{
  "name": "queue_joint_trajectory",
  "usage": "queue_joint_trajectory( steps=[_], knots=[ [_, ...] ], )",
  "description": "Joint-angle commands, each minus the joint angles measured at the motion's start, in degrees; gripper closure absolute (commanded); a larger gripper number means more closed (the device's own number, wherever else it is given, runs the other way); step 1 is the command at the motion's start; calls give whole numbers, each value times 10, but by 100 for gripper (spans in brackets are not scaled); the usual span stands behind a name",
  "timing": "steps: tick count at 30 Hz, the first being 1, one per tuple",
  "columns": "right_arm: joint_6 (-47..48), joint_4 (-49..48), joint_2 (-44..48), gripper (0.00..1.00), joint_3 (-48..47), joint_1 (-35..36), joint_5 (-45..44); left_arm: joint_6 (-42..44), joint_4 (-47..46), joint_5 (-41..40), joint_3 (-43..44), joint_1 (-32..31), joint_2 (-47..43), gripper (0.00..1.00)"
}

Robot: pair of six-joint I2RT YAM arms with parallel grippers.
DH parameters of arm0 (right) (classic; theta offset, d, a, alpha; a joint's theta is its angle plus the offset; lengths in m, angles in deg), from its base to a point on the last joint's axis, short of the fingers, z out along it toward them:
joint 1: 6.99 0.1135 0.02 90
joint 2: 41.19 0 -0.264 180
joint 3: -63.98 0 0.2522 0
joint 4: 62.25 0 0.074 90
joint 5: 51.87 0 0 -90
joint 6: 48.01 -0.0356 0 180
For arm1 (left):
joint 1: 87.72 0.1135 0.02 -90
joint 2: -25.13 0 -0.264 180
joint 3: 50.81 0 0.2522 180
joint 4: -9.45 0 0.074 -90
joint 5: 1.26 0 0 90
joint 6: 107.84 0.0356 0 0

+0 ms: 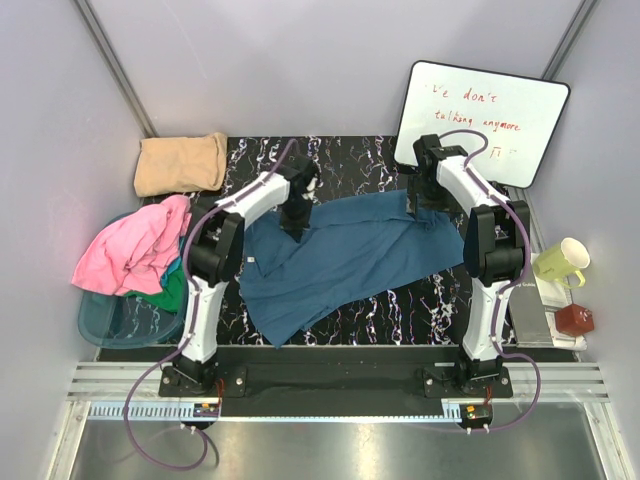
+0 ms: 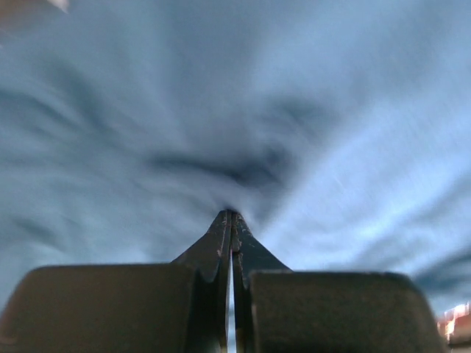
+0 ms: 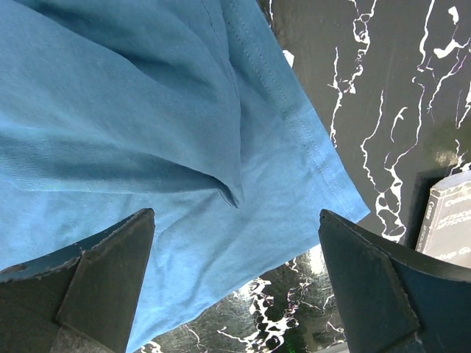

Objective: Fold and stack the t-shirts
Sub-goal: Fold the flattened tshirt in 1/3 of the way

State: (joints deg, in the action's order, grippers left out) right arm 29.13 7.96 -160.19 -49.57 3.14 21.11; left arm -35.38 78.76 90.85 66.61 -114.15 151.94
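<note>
Teal t-shirt [image 1: 340, 255] lay crumpled across the middle of the desk [image 1: 360, 160], between your two arms. Left pincer [image 2: 232, 220] was shut but empty, moving above its cloth; likely on its way to help spread it flat. Right pincer [image 3: 235, 220] hung wide open over the hemmed edge, holding nothing, probably lining up a grab. Tan t-shirt [image 1: 181, 163] sat folded at the far-left corner, presumably the stack base.
</note>
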Motion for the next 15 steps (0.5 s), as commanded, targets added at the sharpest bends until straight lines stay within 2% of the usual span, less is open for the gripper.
queue_joint_trajectory(
  steps=[1,7,11,12,14,15],
  knots=[
    [4,2,3,0,-25,2,-3,21,-4,21,-35,-42,-82,100],
    [2,0,-5,0,-30,2,8,20,4,-49,-30,-44,-120,100],
    [3,0,-17,0,-56,2,18,-1,12,-64,3,1,-101,100],
    [3,0,-18,0,-61,2,20,-3,18,-71,13,22,-86,96],
    [5,0,-29,0,-81,2,25,1,24,-88,51,47,-69,78],
    [4,0,-33,0,-88,2,25,3,36,-92,67,54,-51,56]
  ],
)
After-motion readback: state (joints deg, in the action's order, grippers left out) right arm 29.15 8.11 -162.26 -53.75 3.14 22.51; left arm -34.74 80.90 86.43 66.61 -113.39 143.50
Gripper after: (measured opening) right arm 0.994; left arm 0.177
